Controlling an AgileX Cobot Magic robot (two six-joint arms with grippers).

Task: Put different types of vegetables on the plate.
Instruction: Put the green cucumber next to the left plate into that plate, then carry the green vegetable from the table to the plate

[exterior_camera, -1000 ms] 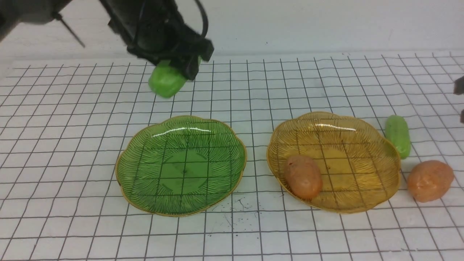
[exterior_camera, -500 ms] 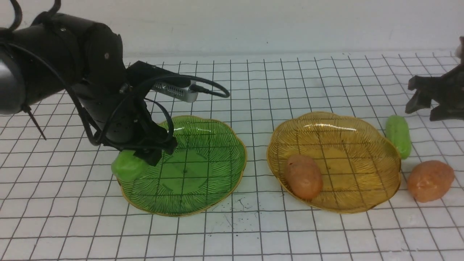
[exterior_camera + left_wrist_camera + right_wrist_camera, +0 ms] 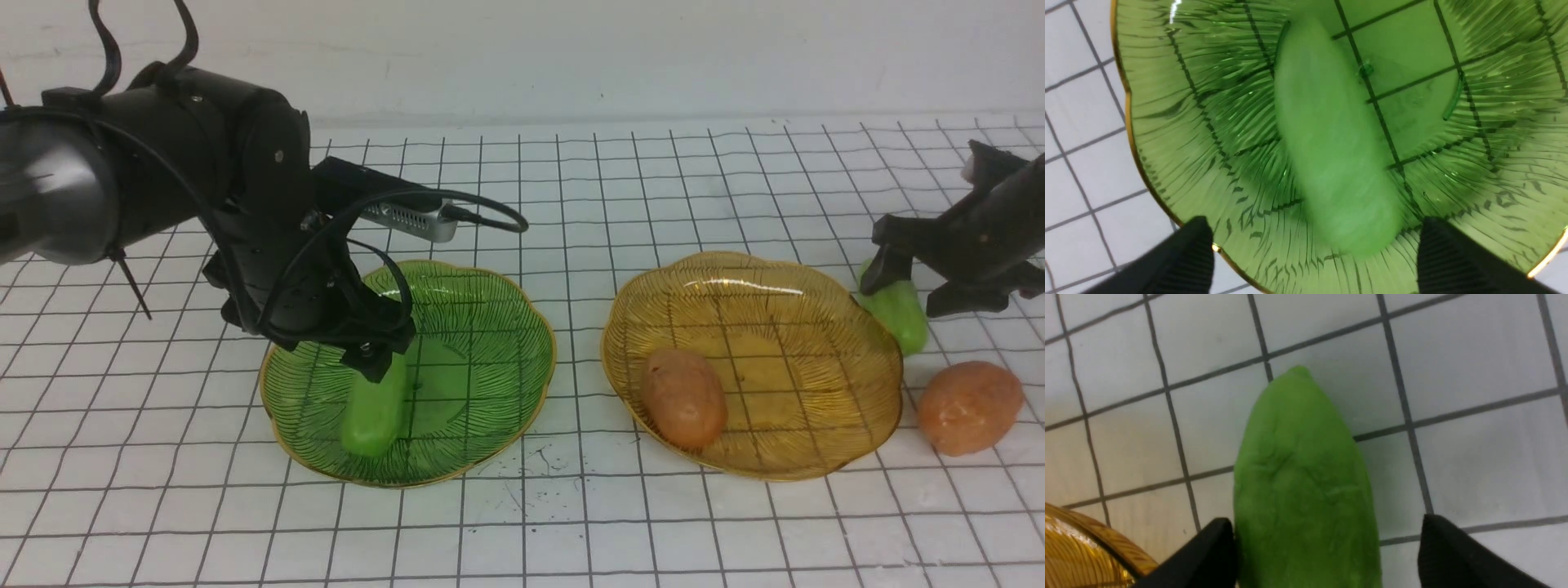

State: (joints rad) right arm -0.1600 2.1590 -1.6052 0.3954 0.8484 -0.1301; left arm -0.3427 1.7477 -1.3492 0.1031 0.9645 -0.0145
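One green cucumber point(image 3: 374, 412) point(image 3: 1331, 143) lies inside the green plate point(image 3: 482, 327) point(image 3: 1486, 81), left of centre. My left gripper point(image 3: 377, 363) point(image 3: 1314, 222) hovers just above it, open, with a gap on each side of the cucumber. A second cucumber point(image 3: 900, 314) point(image 3: 1302, 477) lies on the table right of the amber plate point(image 3: 784, 327) point(image 3: 1081, 547). My right gripper point(image 3: 910, 286) point(image 3: 1325, 520) straddles it, open; one finger is at its side, the other well apart. One potato point(image 3: 684, 398) sits in the amber plate, another potato point(image 3: 969, 407) lies on the table at the right.
The two plates stand side by side on a white gridded table point(image 3: 571, 506). A white wall runs along the back. The left arm's bulky black body and cable loop point(image 3: 457, 216) hang over the green plate's back-left part.
The left arm came down from the back with the cucumber, opened and let it fall into the green plate. The right gripper came in from the right, opened and lowered around the second cucumber.
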